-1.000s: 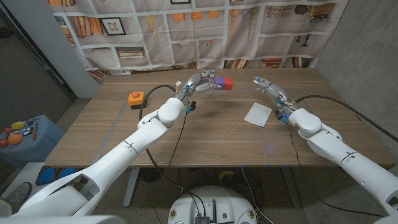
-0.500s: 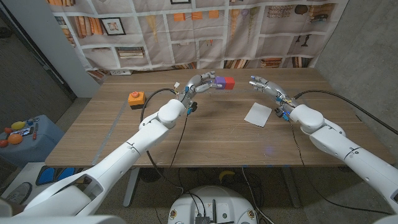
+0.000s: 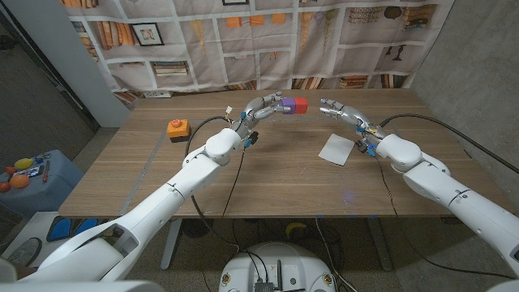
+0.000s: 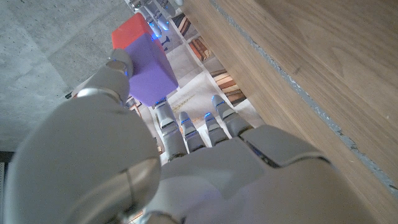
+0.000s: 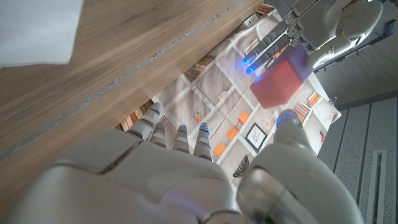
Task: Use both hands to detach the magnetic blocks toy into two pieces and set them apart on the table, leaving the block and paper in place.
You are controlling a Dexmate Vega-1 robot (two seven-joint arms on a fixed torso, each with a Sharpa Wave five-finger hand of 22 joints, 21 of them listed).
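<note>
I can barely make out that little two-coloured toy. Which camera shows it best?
The left wrist view: the purple-and-red magnetic blocks toy looms large, held by the left hand. The right wrist view shows mostly its red end; the head view shows it tiny.

- The left arm reaches from the near left corner across the table toward its far edge, elbow bent near the middle.
- The left hand (image 3: 263, 106) is raised above the table near the far edge; its fingers (image 4: 186, 124) and thumb grip the toy (image 3: 292, 105) by its purple end.
- The right arm comes in from the near right corner, forearm angled toward the far middle.
- The right hand (image 3: 340, 111) is off the table, fingers (image 5: 177, 134) apart and extended toward the toy's red end, just short of it, holding nothing.
</note>
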